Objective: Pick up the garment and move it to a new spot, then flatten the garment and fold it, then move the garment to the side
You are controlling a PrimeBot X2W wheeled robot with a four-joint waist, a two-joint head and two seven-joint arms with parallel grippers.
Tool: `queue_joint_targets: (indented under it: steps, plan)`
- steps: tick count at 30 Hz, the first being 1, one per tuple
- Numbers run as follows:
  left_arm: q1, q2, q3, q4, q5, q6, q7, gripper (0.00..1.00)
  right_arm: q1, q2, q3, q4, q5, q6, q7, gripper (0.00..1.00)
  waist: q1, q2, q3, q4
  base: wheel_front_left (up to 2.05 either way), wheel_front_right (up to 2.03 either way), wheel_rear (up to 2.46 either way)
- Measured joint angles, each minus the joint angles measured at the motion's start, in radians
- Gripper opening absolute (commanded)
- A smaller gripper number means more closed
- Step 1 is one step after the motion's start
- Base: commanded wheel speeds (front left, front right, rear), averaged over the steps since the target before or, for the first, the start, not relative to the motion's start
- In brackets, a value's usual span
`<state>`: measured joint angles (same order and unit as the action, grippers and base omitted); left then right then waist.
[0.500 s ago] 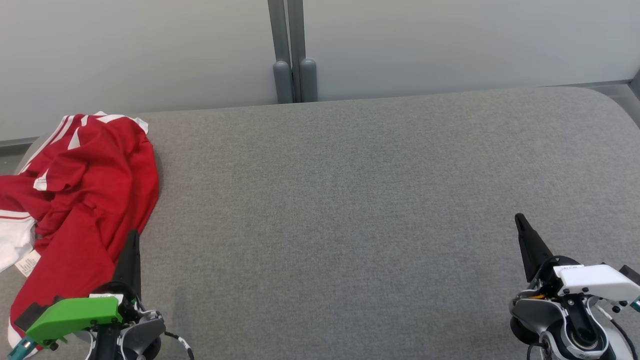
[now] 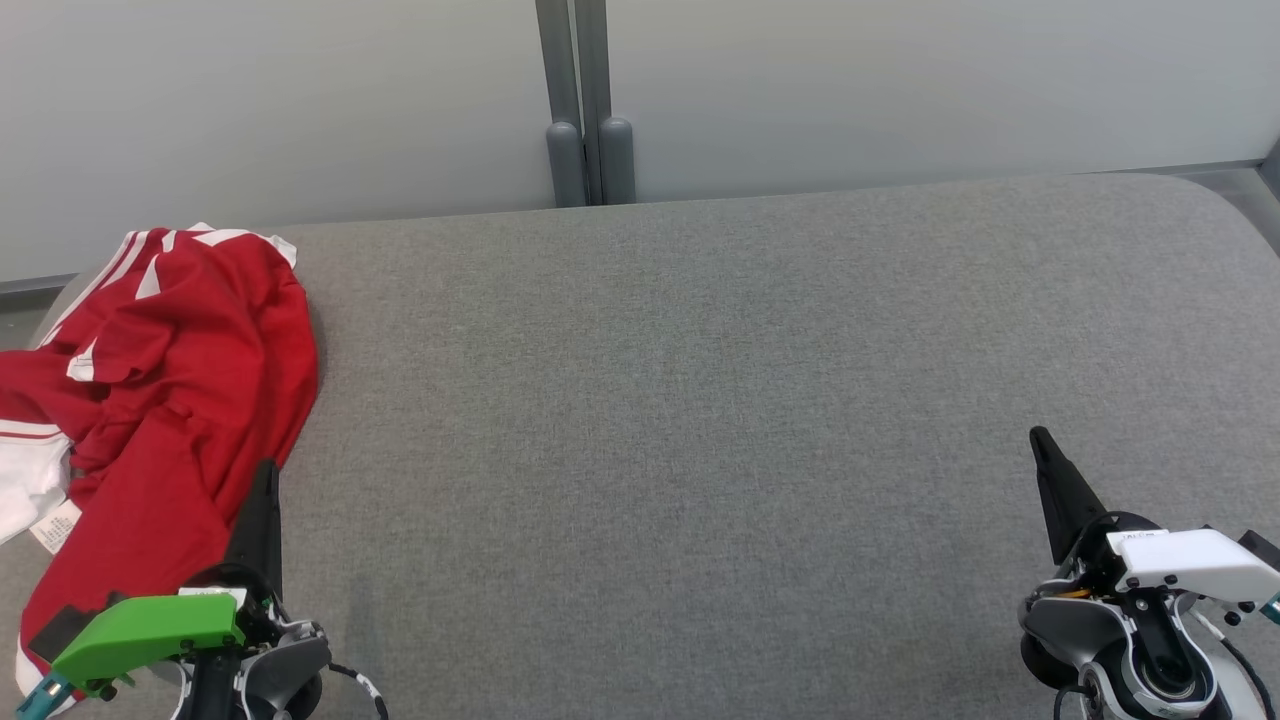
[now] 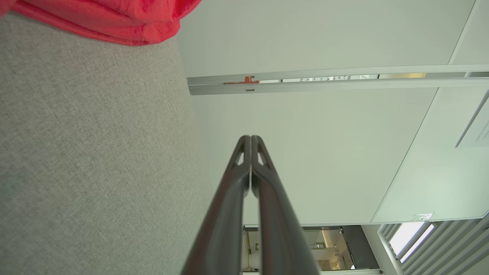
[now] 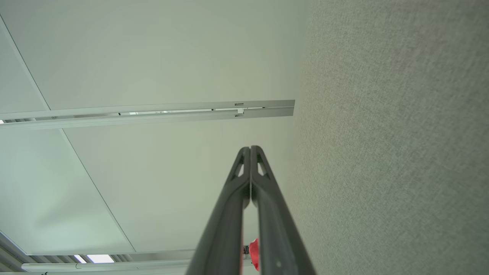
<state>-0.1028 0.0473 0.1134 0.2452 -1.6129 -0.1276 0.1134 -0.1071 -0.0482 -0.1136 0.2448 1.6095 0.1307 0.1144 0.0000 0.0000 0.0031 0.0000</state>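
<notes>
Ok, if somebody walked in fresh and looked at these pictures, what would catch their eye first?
The crumpled red garment with white stripes stands out first, bunched at the left end of the wide grey fabric surface. Next is the left gripper with its bright green cover, shut, low on the left beside the garment and holding nothing. The white-cased right gripper, also shut, sits at the lower right over bare fabric.

Grey fabric surface before pale wall panels

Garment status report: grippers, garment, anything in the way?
Left gripper shut, empty, beside red garment. Right gripper shut, empty, far off. Garment crumpled, left end of grey surface. Nothing in the way.
</notes>
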Motion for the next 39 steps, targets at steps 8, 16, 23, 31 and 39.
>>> queue_joint_targets:
  steps: [8,16,23,31,39]
  plan:
    - [0.025,-0.005,-0.003,0.032,0.0,0.002,0.0,1.0,0.026,0.009,0.001,0.032,-0.001,0.0,0.0,1.0,0.0,0.0,0.0,0.0,0.0,0.0,0.0]
    - [0.041,-0.007,-0.032,0.035,0.011,0.003,-0.036,1.0,0.042,0.01,0.028,0.03,-0.026,0.0,-0.034,1.0,0.0,0.0,0.001,0.002,0.0,0.0,0.0]
    - [0.041,-0.004,-0.055,0.024,0.109,0.003,-0.068,1.0,0.042,0.006,0.041,0.006,-0.158,0.0,-0.067,1.0,0.0,0.0,0.0,0.004,0.0,0.0,0.0]
    - [0.048,-0.004,-0.064,0.023,0.292,0.003,-0.104,1.0,0.043,0.0,0.061,-0.034,-0.38,0.0,-0.102,1.0,0.0,0.0,-0.001,0.007,0.0,0.0,0.0]
    - [0.051,-0.004,-0.078,0.02,0.502,0.004,-0.134,1.0,0.044,-0.016,0.091,-0.058,-0.584,0.0,-0.134,1.0,0.0,0.0,-0.003,0.008,0.0,0.0,0.0]
